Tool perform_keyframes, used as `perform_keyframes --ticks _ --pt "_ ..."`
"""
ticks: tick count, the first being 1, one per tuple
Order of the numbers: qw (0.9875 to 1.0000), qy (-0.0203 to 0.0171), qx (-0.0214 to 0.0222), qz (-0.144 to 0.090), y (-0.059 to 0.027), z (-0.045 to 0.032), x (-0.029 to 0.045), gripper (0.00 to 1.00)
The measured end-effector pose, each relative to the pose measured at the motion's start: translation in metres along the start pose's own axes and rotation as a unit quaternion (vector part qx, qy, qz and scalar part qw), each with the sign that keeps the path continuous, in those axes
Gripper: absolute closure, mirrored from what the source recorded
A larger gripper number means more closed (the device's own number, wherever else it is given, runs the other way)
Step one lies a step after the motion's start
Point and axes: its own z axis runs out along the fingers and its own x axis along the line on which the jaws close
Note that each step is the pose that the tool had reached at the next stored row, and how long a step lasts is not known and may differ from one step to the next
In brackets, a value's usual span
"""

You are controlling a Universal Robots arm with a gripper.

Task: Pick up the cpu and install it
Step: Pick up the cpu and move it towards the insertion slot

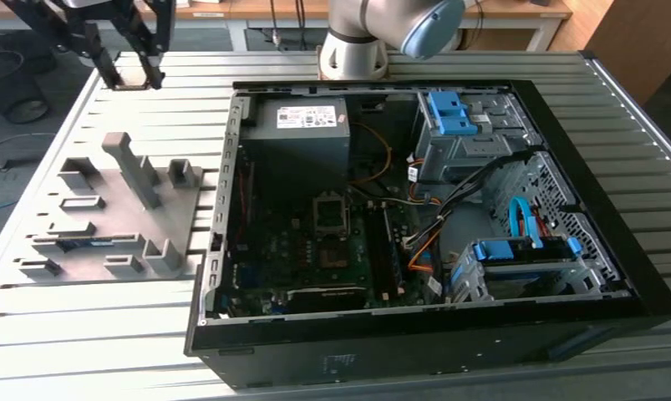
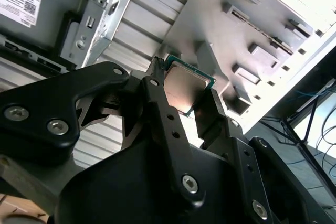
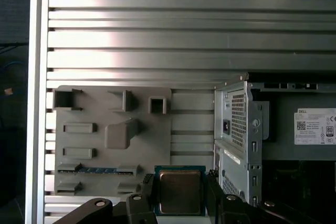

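In both wrist views the gripper (image 3: 180,181) was clamped on the cpu (image 3: 180,196) by two opposite edges. It was held over the slatted tabletop (image 3: 157,35), near the edge of the grey fixture plate (image 3: 113,129). The open computer case (image 1: 424,342) lay well apart, with bare slats between.

Open-topped case (image 1: 424,344) (cables (image 1: 469,185) near socket (image 1: 329,219))

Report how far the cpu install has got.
Done: the cpu is picked up, clamped in the gripper, as both wrist views show. In hand: the gripper hangs over the slatted table near the grey fixture plate, outside the computer case. Left: the motherboard socket looks empty.
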Motion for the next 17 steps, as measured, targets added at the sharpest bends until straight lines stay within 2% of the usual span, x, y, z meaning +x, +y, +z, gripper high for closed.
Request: perform_keyframes --ticks 17 --pt "1.0000 0.0000 0.0000 0.000 0.0005 0.0016 -0.0634 0.53"
